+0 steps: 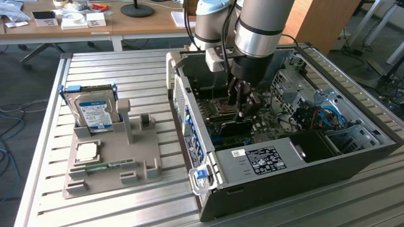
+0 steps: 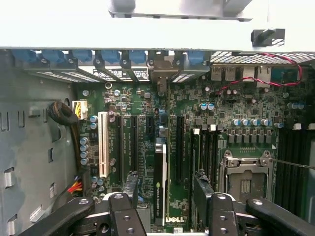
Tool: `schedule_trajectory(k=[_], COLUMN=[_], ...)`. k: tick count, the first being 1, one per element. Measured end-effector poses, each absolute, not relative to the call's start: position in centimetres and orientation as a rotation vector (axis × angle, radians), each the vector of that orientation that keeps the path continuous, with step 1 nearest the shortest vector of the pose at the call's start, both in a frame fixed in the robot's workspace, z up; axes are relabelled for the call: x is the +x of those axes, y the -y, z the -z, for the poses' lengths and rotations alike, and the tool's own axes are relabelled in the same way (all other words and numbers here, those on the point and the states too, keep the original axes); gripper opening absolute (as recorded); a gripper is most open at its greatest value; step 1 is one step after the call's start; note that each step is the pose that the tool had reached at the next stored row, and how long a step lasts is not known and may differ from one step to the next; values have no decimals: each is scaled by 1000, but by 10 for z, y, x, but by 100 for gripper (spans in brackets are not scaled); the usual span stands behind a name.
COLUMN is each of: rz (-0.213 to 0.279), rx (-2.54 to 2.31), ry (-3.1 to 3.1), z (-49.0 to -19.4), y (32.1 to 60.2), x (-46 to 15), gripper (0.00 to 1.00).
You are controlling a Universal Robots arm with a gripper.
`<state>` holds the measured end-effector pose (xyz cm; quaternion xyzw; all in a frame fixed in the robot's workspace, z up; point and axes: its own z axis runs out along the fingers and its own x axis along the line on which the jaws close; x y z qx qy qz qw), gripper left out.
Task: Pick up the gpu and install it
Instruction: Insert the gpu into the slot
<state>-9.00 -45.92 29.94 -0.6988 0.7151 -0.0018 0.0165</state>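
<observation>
The gpu (image 2: pixel 160 189) stands on edge in a motherboard slot inside the open computer case (image 1: pixel 284 161). Its narrow top edge faces the wrist camera and its silver bracket (image 2: pixel 160 78) sits against the case's rear slot openings. My gripper (image 2: pixel 166 189) hangs just above the card and is open. One fingertip (image 2: pixel 132 184) and the other (image 2: pixel 202 189) stand on either side of the card, each with a gap to it. In the exterior view the gripper (image 1: pixel 243 111) reaches down into the middle of the case over the dark card (image 1: pixel 233 126).
A grey holder tray (image 1: pixel 110 161) on the slatted table at the exterior view's left carries a blue-labelled hard drive (image 1: pixel 94 113), a processor chip (image 1: pixel 86 151) and a memory stick (image 1: pixel 104 166). An empty processor socket (image 2: pixel 245 182) and drive cages (image 1: pixel 328 99) flank the gripper.
</observation>
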Motion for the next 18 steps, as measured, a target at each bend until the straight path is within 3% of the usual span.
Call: schedule_trajectory(k=[18], rz=[5], rx=[-2172], ry=[-2223], z=[-301], y=[457], x=[-90], gripper=[57])
